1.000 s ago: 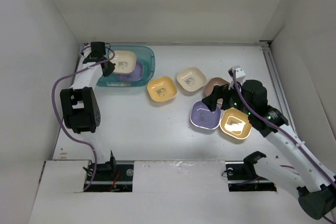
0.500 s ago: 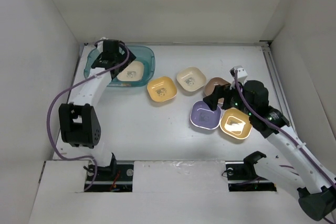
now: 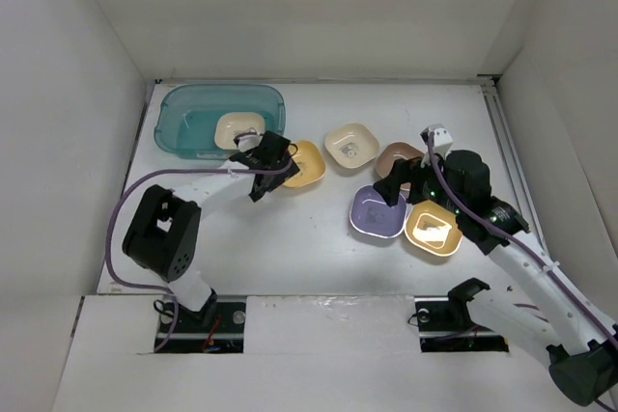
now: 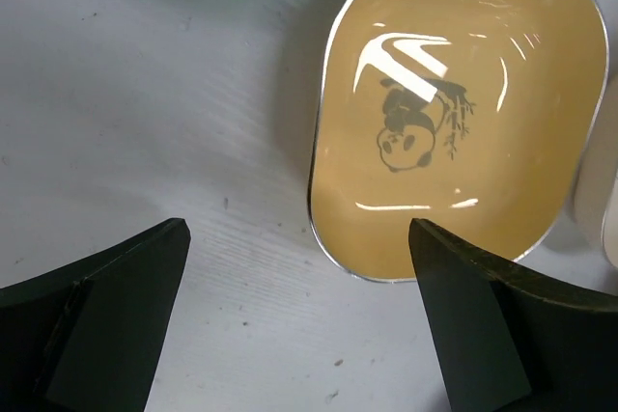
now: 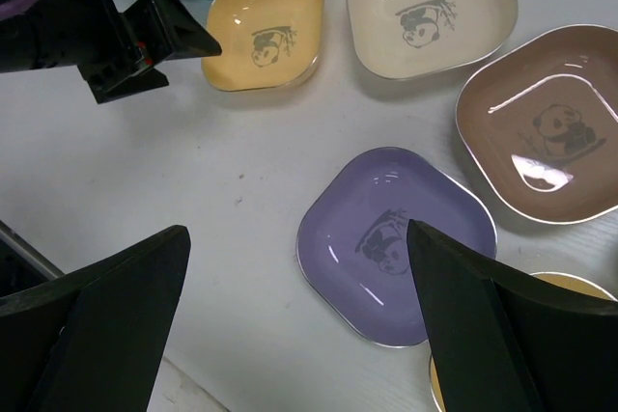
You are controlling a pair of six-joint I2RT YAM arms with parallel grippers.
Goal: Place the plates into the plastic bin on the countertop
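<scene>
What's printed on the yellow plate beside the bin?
A grey panda drawing on the yellow plate, clearest in left wrist view.

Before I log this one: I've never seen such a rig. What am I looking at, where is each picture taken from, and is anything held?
Two robot arms are bolted at the near edge of a white countertop. One picture looks down from above and behind them; the other two come from wrist cameras, so the dark wedges at the bottom are each gripper's own fingers. A teal bin stands far left with a cream plate showing inside. Loose on the countertop lie a yellow plate, second cream plate, brown plate, purple plate and orange plate. The left gripper is open, facing the yellow plate; the right gripper is open above the purple plate. Neither holds anything.
</scene>
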